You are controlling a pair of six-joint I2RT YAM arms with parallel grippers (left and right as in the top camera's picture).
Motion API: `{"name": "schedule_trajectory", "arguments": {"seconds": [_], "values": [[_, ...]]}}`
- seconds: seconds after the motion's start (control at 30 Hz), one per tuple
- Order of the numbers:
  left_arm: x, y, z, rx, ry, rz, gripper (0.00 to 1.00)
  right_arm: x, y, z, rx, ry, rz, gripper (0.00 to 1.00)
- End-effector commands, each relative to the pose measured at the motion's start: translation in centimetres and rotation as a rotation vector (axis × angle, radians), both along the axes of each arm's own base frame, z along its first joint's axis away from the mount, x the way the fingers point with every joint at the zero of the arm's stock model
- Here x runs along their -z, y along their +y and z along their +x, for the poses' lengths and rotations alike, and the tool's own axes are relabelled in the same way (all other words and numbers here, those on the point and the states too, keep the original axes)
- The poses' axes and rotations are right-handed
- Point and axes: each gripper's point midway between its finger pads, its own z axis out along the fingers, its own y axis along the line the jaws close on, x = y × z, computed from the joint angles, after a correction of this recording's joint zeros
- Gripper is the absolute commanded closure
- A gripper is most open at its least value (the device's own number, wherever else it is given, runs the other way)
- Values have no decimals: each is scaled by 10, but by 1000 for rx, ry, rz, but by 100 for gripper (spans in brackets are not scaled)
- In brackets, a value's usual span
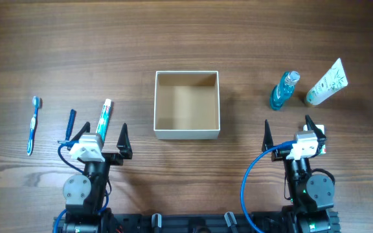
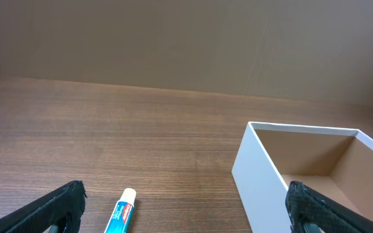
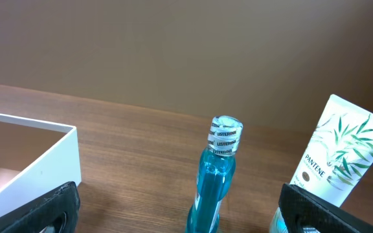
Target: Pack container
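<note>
The container (image 1: 186,134) sits empty at the centre of the overhead frame; it looks light and thin-walled, best pinched gently over one rim; left gripper (image 1: 103,133) and right gripper (image 1: 288,126) gape wide, holding nothing.

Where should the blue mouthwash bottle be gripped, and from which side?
I'd grip the mouthwash bottle around its blue body below the cap, coming in level from the near side with the open right claw. It stands upright and slim, so the claw can straddle it; the white Pantene tube stands close on its right, so stay centred.
</note>
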Motion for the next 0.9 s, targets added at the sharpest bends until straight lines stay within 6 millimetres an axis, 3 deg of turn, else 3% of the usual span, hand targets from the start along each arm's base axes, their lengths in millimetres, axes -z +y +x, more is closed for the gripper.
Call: {"name": "schedule_trajectory", "arguments": {"seconds": [0.0, 0.17, 0.27, 0.43, 0.57, 0.7, 0.8, 0.87], "values": [[5, 2, 1, -13, 6, 2, 0, -2, -4, 0, 21, -8, -11, 0], [5, 2, 1, -13, 6, 2, 0, -2, -3, 0, 16, -8, -8, 0], [5, 2, 1, -13, 6, 2, 0, 1, 21, -3, -123, 2, -10, 0], [4, 4, 1, -21, 6, 3, 0, 11, 18, 0, -102, 75, 233, 0], [3, 6, 1, -34, 2, -15, 0, 14, 18, 3, -90, 125, 243, 0], [1, 6, 1, -37, 6, -48, 0, -10, 7, 10, -18, 167, 229, 0], [-3, 12, -7, -80, 122, -66, 0, -48, 1, 24, 40, 252, 210, 0], [-17, 13, -10, -82, 172, -62, 0, -69, 2, 33, 52, 310, 200, 0]]}}
